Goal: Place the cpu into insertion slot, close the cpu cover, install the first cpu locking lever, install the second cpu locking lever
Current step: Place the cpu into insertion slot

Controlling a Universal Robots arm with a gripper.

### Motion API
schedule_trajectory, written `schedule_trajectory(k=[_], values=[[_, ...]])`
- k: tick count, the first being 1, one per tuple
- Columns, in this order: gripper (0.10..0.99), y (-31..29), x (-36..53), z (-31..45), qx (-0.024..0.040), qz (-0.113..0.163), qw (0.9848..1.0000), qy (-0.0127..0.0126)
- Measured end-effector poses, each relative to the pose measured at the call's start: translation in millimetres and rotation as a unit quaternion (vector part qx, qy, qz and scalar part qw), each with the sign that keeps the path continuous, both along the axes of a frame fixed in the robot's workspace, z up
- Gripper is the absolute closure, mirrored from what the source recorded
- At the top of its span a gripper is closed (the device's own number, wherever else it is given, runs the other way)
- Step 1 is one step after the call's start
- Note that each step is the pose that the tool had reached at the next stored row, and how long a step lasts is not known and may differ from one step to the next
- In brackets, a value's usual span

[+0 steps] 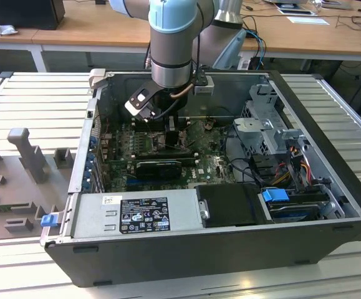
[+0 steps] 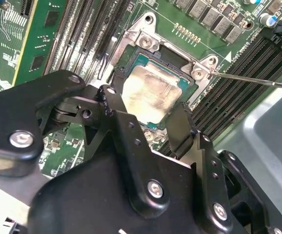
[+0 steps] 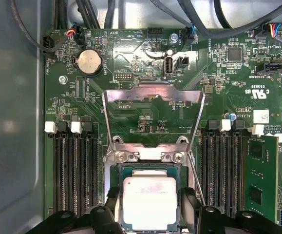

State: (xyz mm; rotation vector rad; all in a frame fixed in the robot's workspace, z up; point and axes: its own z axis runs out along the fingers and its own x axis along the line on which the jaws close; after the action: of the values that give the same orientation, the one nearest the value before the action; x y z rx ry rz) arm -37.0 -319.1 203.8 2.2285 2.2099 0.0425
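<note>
White print was seen all over the green board (image 3: pixel 145 48), and a small white sticker (image 3: pixel 260 117) was stuck near the memory slots. A black-and-white label (image 1: pixel 144 215) was fixed to the power supply in the open case (image 1: pixel 230 255), which lay on the ribbed table (image 1: pixel 30 93). In the exterior view the arm (image 1: pixel 171 50) was held upright, wrist pointed straight down into the case, with the gripper (image 1: pixel 173 128) low over the board. In both wrist views the fingers (image 2: pixel 179 122) were set wide, open on two opposite sides of the cpu (image 3: pixel 149 202) (silver top upward). The cpu was lodged in the slot (image 3: pixel 150 156). The cover (image 3: pixel 153 90) was tilted up, open, beyond the slot.
</note>
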Motion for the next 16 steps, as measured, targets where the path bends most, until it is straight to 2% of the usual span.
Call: schedule_trajectory(k=[5,9,10,14,16], values=[[0.490,0.0,0.0,10.1,0.0000,0.000,1.0000,0.0000],[0.741,0.0,0.0,13.3,0.0000,0.000,1.0000,0.0000],[0.741,0.0,0.0,13.8,0.0001,0.000,1.0000,0.0000],[0.980,0.0,0.0,16.7,0.0000,0.000,1.0000,0.0000],[0.980,0.0,0.0,18.0,0.0000,0.000,1.0000,0.0000]])
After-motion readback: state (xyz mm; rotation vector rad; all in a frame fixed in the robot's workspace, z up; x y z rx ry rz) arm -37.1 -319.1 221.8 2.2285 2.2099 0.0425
